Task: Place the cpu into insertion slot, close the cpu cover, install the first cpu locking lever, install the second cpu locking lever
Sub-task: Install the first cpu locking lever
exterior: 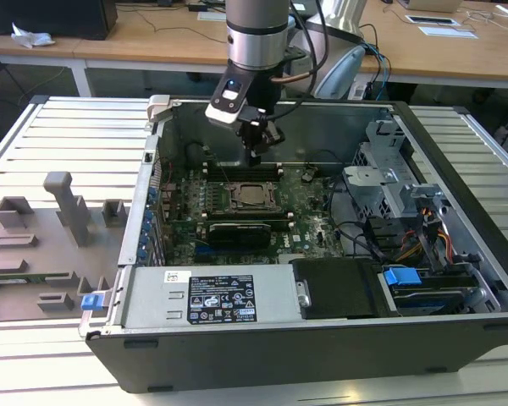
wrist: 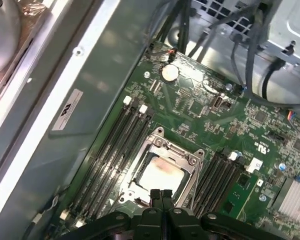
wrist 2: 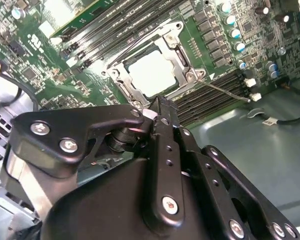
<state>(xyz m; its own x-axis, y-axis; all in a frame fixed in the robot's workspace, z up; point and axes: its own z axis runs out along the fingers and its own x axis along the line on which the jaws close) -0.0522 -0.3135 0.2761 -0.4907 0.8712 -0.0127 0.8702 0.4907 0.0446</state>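
The cpu (wrist: 160, 175) lies flat in the insertion slot (exterior: 234, 196), pale metal top facing up. It is square, so it has no long axis, and its edges run in line with the slot's rim. There is one cpu, one slot and one cpu cover (wrist: 178, 156). In both wrist views the cover's thin metal frame lies down around the chip, whose top shows through the window.

In the second wrist view one thin locking lever (wrist 2: 225, 91) juts from a corner of the socket and slants out across the neighbouring memory slots (wrist 2: 215, 95). I cannot tell whether it is latched. Long black memory slots flank the socket on two opposite sides, parallel to its edges.

The tool (wrist: 161, 194) hangs above the green motherboard (exterior: 309, 216) inside the open computer case (exterior: 322, 347), just beside the socket's edge. Its two fingers are pressed together with nothing between them. The case stands on a slatted metal counter (exterior: 59, 135).
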